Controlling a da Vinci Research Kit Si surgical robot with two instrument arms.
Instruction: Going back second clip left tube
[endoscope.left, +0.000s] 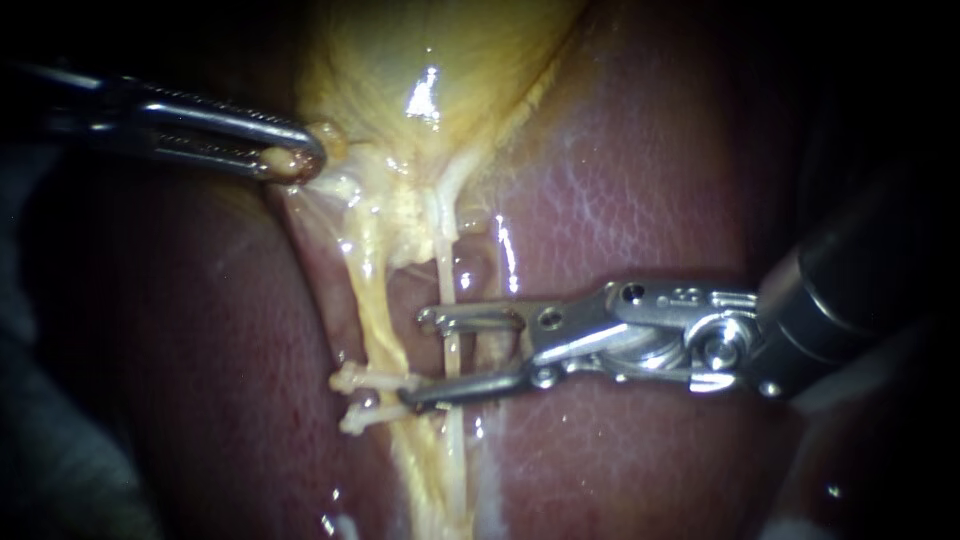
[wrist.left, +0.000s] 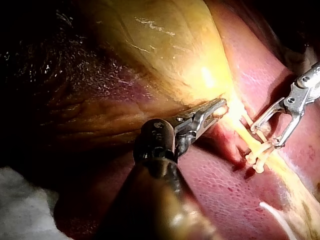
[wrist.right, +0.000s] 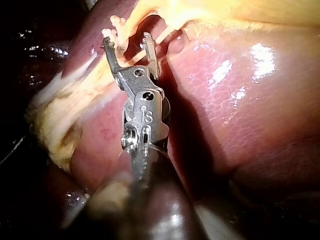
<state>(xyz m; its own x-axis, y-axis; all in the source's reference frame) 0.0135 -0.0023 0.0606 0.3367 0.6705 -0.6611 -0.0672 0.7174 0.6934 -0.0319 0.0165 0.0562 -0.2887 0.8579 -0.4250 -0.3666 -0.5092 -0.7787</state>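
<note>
Two white clips (endoscope.left: 368, 395) sit one just below the other on the left tube (endoscope.left: 368, 310), a yellowish strand running down from the gallbladder (endoscope.left: 420, 60). My right instrument (endoscope.left: 418, 358) comes in from the right with its jaws open. The thin right tube (endoscope.left: 447, 270) passes between them, and the lower jaw tip lies beside the upper clip. My left instrument (endoscope.left: 300, 155) at upper left is shut on gallbladder tissue at the neck. The left wrist view shows the same grip (wrist.left: 217, 107), with the clips (wrist.left: 257, 157) ahead. In the right wrist view the open jaws (wrist.right: 126, 40) stand just short of the clips (wrist.right: 112, 25).
Glistening red-brown liver (endoscope.left: 650, 170) lies on both sides of the tubes. Fatty yellow tissue (wrist.right: 55, 130) trails beside the right instrument's shaft. White gauze (wrist.left: 20, 205) lies beside the left instrument's shaft.
</note>
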